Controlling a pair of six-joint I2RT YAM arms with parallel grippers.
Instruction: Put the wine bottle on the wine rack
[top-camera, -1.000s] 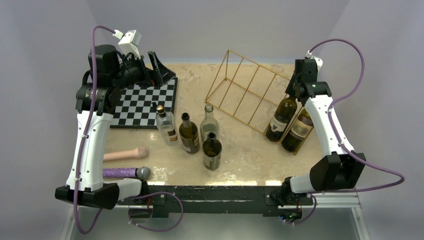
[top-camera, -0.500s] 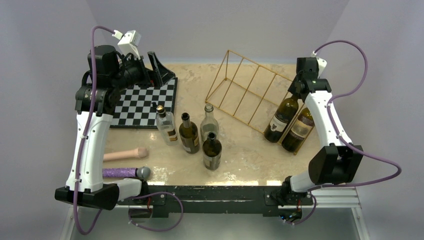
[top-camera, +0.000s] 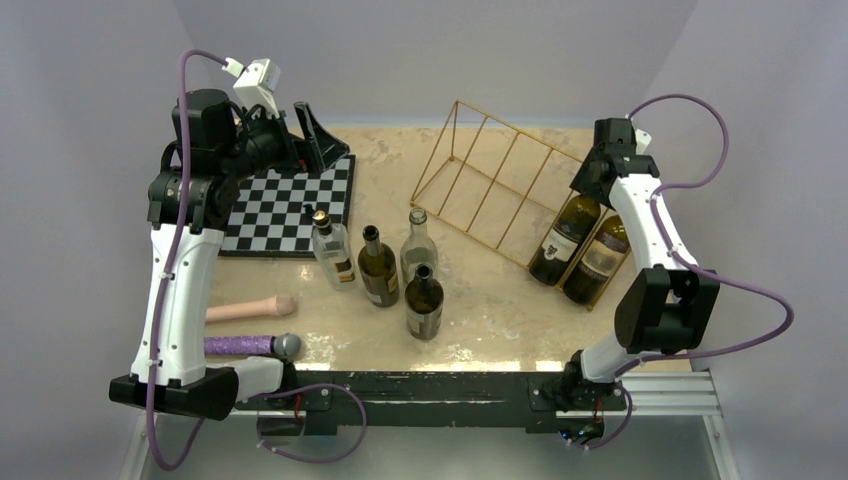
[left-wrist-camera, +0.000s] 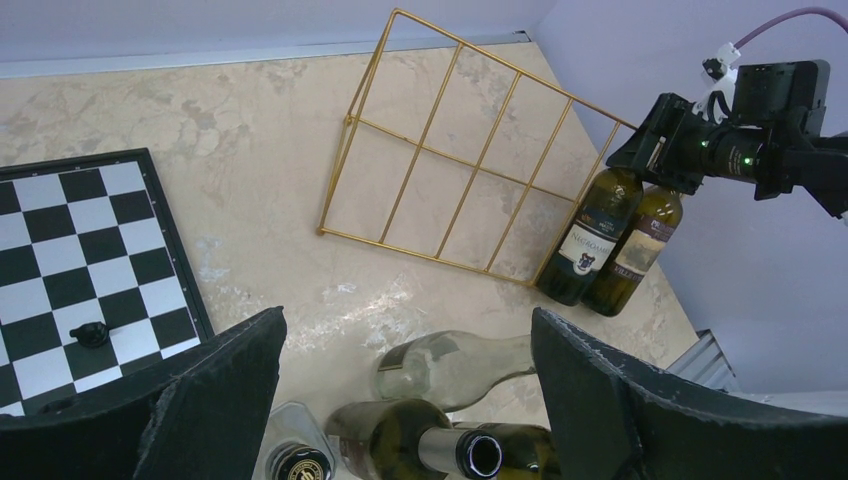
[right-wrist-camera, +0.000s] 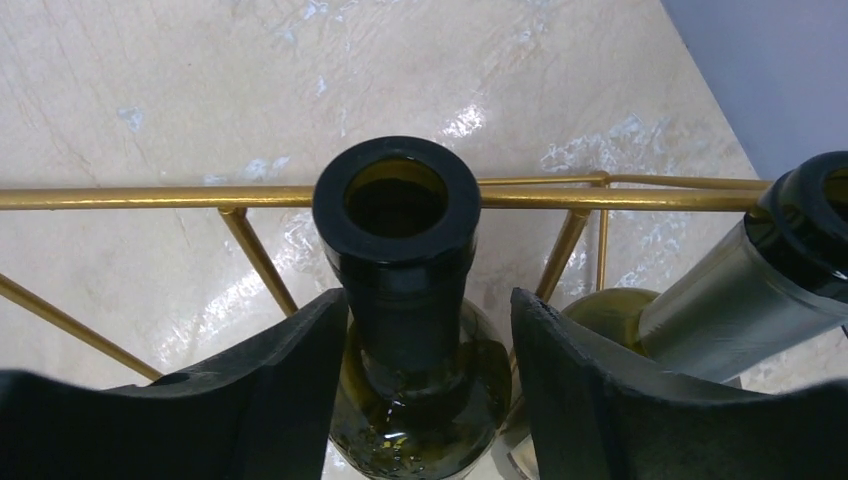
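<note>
Both right gripper (right-wrist-camera: 425, 312) fingers (right-wrist-camera: 285, 385) wide apart, astride the wine bottle (right-wrist-camera: 397, 215) neck.

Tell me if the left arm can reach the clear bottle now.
Probably yes: the left gripper is open and empty by the chessboard, and bare table lies between it and the clear bottle, though dark bottles crowd its near side.

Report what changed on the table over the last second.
The right arm's elbow swung away from the near edge. Its end effector moved slightly lower, fingers straddling the dark bottle leaning in the wine rack; the bottle barely moved. The left arm, the four standing bottles and the checkerboard stayed put.
</note>
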